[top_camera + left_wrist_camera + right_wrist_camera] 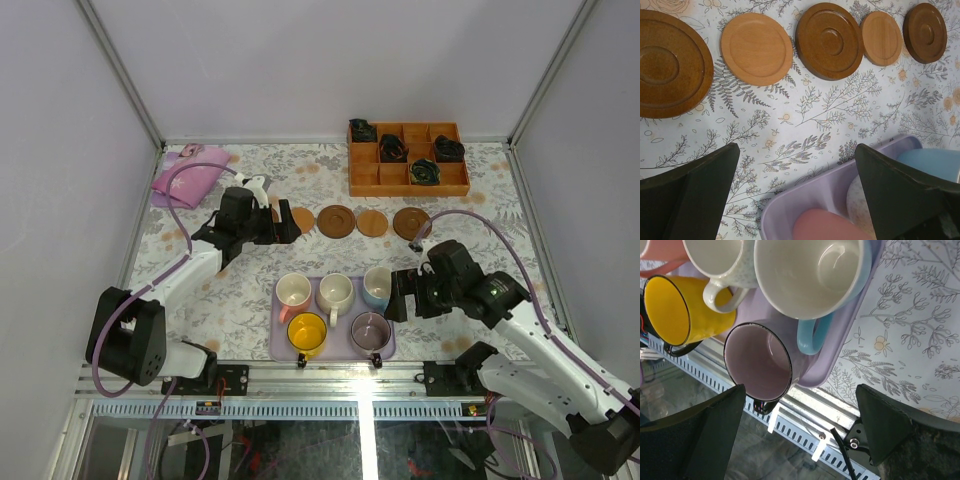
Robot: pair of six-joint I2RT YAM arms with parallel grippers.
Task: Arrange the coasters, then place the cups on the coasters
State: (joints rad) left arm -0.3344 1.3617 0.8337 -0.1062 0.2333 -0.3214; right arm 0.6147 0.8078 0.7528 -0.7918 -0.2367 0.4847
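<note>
Wooden coasters [336,221] lie in a row on the tabletop [480,220], while the cups [335,292] crowd the lavender tray [340,340]. The left tool [283,224] and right tool [400,293] both gape empty; packed so tight, a grabbed cup may topple its neighbour.

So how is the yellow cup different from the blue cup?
The yellow cup is yellow inside; the blue cup is white inside. The yellow cup has a dark rim and dark handle; the blue cup's handle is blue. On the lavender tray, the yellow cup sits in the near row, the blue cup in the far row. Both stand upright.
</note>
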